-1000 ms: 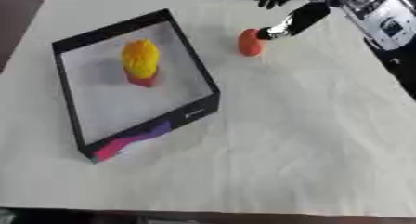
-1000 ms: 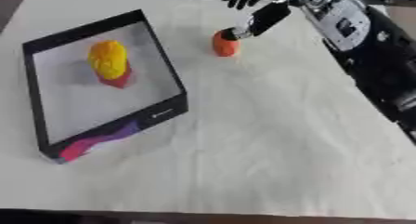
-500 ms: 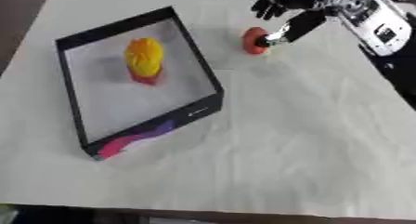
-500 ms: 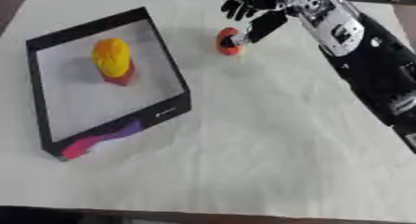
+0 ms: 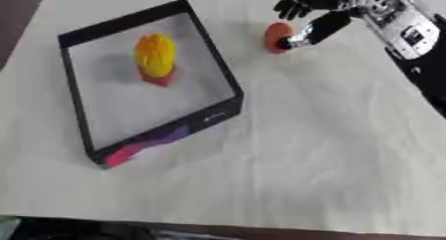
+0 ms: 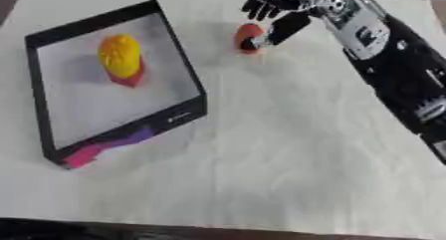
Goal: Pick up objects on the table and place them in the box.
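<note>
Now right hand (image 5: 315,15) w/ fingers spread hovers over the orange object (image 5: 278,36), far right of box (image 5: 218,69); unclamped, it may roll off.

right arm: reaching in from upper right | right hand (image 5: 309,15): fingers spread, thumb extended down-left

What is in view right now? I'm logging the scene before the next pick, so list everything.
Box: one, black walls, pale floor, pink and purple patch on its near corner, left half of the table.
Yellow object: one, yellow on a red base, standing inside the box.
Orange-red object: one, on the table, right of the box's far corner.
Table: one, covered in off-white cloth.
Right hand: one, black and silver, upper right, thumb above the orange-red object, fingers spread behind it.
Left hand: not in view.
</note>
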Controlling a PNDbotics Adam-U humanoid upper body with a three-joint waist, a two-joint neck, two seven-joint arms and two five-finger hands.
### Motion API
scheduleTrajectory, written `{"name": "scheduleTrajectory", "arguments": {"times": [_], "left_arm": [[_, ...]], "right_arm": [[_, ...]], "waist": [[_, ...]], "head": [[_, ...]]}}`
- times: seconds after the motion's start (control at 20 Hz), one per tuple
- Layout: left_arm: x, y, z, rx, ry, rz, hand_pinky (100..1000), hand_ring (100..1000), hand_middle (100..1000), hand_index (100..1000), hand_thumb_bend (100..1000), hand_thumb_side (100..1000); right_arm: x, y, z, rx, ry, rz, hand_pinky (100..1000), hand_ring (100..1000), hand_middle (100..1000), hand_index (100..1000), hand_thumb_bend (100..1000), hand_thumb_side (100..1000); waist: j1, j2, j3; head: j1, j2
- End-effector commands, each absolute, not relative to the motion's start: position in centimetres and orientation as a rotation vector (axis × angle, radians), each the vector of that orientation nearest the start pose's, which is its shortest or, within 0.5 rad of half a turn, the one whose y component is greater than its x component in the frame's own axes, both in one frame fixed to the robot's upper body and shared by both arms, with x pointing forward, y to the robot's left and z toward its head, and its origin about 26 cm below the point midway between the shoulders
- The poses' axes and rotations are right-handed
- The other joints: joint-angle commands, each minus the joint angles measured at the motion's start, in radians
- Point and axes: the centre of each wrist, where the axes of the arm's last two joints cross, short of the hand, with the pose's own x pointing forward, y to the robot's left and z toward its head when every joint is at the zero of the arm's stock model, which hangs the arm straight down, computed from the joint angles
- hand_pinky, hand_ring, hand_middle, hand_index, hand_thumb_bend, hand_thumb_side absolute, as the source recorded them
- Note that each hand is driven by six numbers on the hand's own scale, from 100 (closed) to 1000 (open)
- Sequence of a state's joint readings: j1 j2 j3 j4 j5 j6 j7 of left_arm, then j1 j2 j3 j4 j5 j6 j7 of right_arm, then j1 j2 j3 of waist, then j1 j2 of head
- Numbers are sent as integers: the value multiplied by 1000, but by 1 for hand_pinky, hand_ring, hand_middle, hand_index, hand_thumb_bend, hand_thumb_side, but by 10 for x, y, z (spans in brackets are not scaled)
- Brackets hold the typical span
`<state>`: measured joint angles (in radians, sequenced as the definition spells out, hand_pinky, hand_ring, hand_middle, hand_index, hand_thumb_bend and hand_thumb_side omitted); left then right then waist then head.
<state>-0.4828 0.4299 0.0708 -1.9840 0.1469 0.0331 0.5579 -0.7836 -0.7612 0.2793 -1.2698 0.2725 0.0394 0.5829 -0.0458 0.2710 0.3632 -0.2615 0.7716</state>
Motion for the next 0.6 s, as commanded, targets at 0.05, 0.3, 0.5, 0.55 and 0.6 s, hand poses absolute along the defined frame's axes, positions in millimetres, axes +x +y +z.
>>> {"name": "scheduleTrajectory", "arguments": {"times": [0.05,0.3,0.5,0.55,0.6], "left_arm": [[307,273,276,362,-2487,310,702,627,756,802,487,473],[307,273,277,362,-2489,313,701,625,755,801,489,474],[307,273,277,362,-2489,318,700,624,754,800,490,475],[307,273,277,362,-2489,319,699,623,754,800,491,476],[307,273,278,362,-2489,320,699,623,754,800,491,476]], "right_arm": [[422,-341,255,-571,-1403,1331,891,849,790,885,502,423],[423,-345,258,-597,-1410,1314,891,849,790,885,504,423],[423,-349,260,-623,-1413,1293,891,848,790,885,504,425],[424,-350,261,-629,-1413,1290,891,847,789,885,505,428],[424,-351,261,-632,-1412,1287,891,847,789,885,504,429]], "waist": [[-8,4,3],[-11,16,10],[-14,25,15],[-15,27,16],[-15,30,17]], "head": [[-13,-2],[-29,-2],[-35,-9],[-36,-11],[-37,-14]]}}
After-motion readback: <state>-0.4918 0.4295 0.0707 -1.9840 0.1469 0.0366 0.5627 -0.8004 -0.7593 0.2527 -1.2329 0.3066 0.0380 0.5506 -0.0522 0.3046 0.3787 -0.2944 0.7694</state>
